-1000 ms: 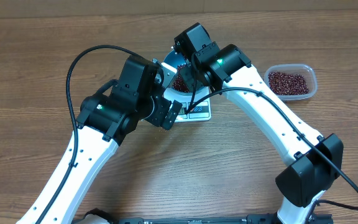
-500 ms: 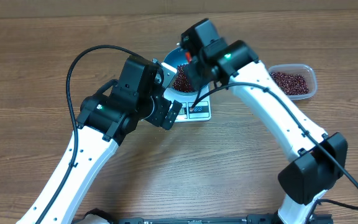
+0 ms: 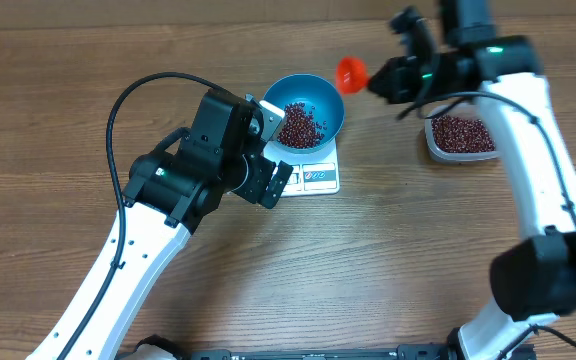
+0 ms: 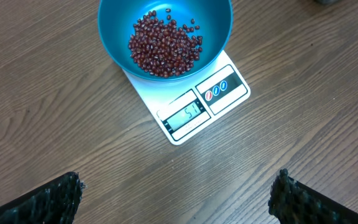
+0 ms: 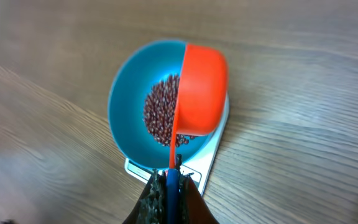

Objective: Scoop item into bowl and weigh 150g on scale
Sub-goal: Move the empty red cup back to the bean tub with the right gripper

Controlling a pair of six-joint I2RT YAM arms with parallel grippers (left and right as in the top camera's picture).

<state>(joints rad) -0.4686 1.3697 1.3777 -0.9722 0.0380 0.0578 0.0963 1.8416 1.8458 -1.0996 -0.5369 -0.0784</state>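
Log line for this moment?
left gripper open | right gripper shut on scoop | beans in bowl on scale

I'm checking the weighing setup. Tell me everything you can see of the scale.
The scale is a flat white rectangle, plastic by its look, lying level on the wooden table. The blue bowl, with beans in it, stands on its far part and hides most of the platform. The bare near edge carries a small display reading 51 and a panel with three small oval marks. Nothing else touches it.
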